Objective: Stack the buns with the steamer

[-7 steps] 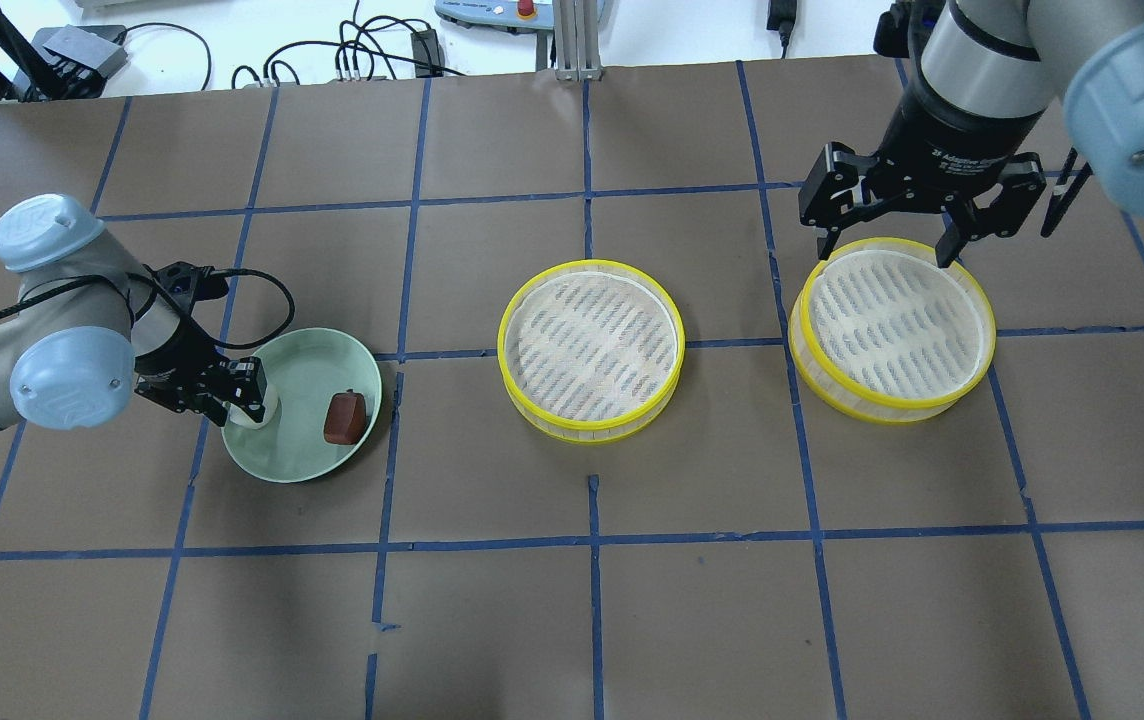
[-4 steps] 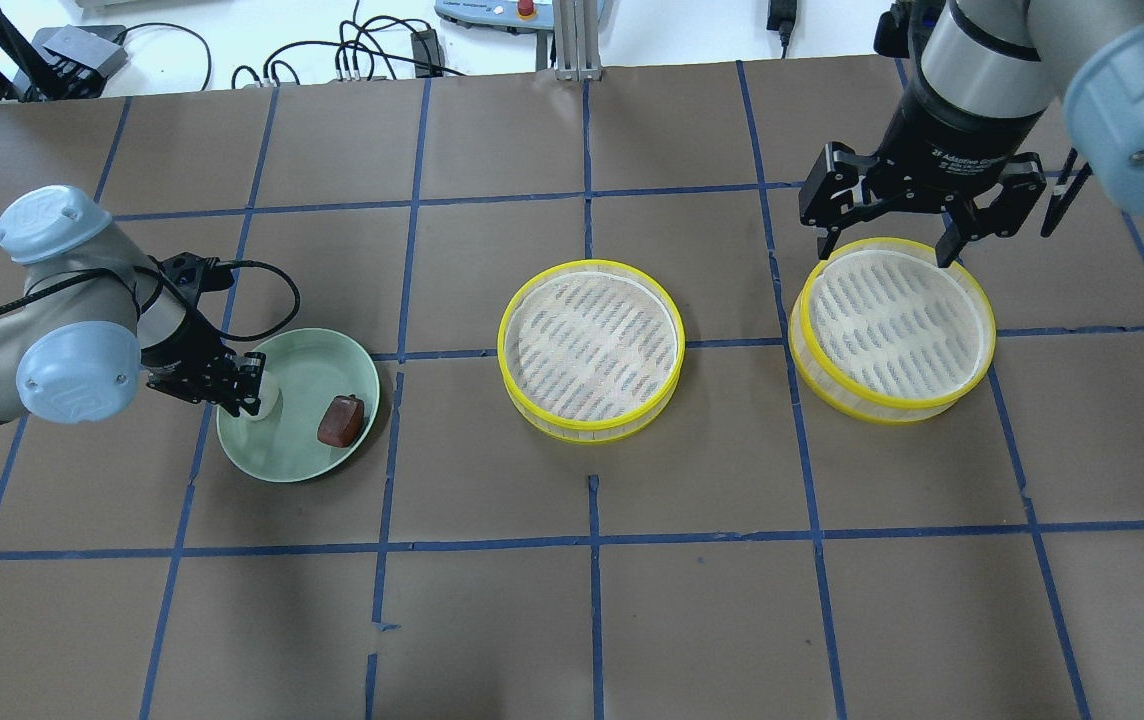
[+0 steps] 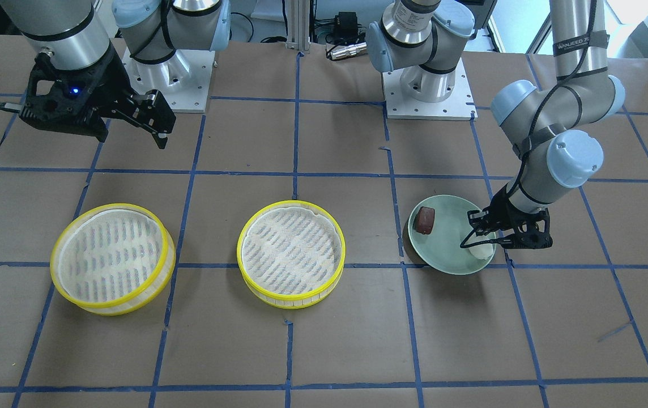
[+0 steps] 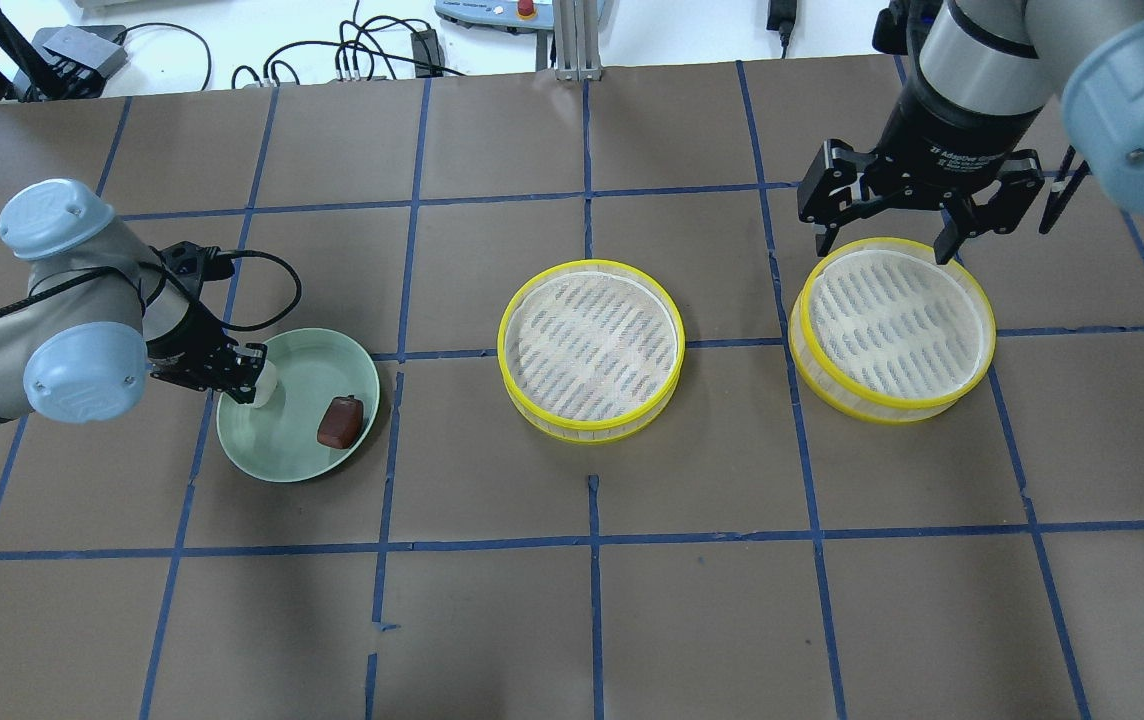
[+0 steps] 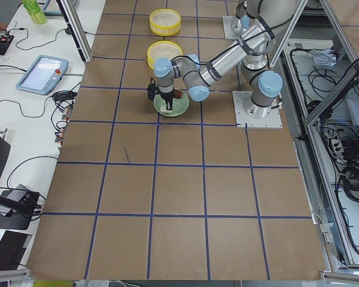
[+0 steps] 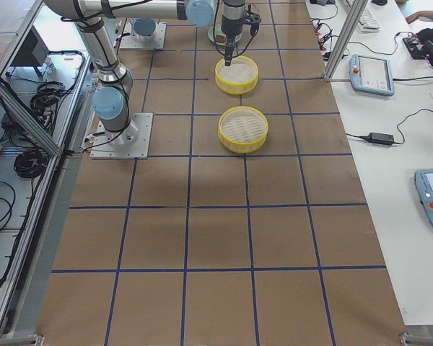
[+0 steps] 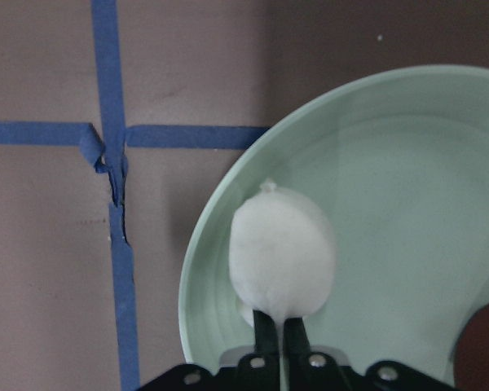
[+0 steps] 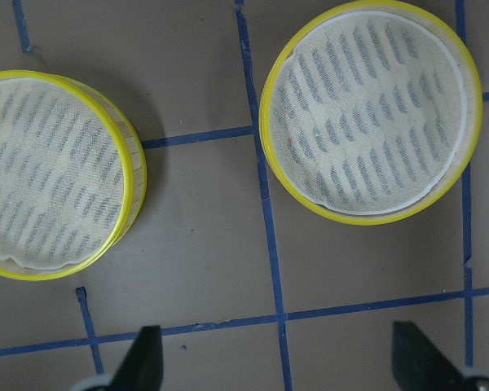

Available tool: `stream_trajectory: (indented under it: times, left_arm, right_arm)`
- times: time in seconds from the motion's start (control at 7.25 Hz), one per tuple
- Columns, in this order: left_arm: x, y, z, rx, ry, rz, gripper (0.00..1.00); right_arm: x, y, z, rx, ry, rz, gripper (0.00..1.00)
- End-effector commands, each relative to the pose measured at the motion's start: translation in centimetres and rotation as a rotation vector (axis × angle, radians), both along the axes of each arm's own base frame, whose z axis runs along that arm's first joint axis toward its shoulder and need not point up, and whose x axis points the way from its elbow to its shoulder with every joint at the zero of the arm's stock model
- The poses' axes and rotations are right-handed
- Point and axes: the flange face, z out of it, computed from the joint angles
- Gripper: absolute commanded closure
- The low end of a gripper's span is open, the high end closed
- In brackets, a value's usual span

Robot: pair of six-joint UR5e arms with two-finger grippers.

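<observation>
Two steamers (image 4: pixel 590 345) on blue-taped brown table (image 4: pixel 712 620)

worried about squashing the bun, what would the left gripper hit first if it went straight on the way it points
Most likely the green plate: the left gripper, shut on the white bun, points down just inside its rim. Height is unclear.

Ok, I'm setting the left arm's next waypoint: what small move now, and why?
Probably a short straight lift. The left claw is shut on the white rounded bun low over the pale green plate, near its rim; rising first should clear that rim before travel toward the nearer yellow-rimmed steamer basket.
</observation>
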Motion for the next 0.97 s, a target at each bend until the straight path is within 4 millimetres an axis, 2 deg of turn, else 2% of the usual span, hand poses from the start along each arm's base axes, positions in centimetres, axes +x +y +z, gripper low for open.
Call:
stream_trajectory:
  times: [0.0,0.14,0.55,0.69,0.83]
  left_arm:
    - [-3.4,-1.0,3.2,-0.076,-0.044,0.000,1.00]
    - [-4.5,-1.1,4.5,-0.098,-0.060,-0.009,1.00]
    - [-5.2,-1.2,4.9,-0.107,-0.058,-0.005,1.00]
    - [-5.1,-1.1,4.8,-0.106,-0.056,-0.020,1.00]
    - [-5.1,-0.8,4.1,-0.087,-0.055,-0.013,1.00]
  right_arm:
    - [0.9,0.6,0.9,-0.016,-0.001,0.017,0.00]
    - [0.7,0.5,1.0,-0.015,0.004,0.015,0.00]
    - [0.8,-1.3,-2.3,0.042,0.016,0.018,0.00]
    - [-0.5,-2.1,-3.7,0.069,0.009,0.030,0.00]
    - [-2.3,-3.6,-6.0,0.072,-0.002,0.172,0.00]
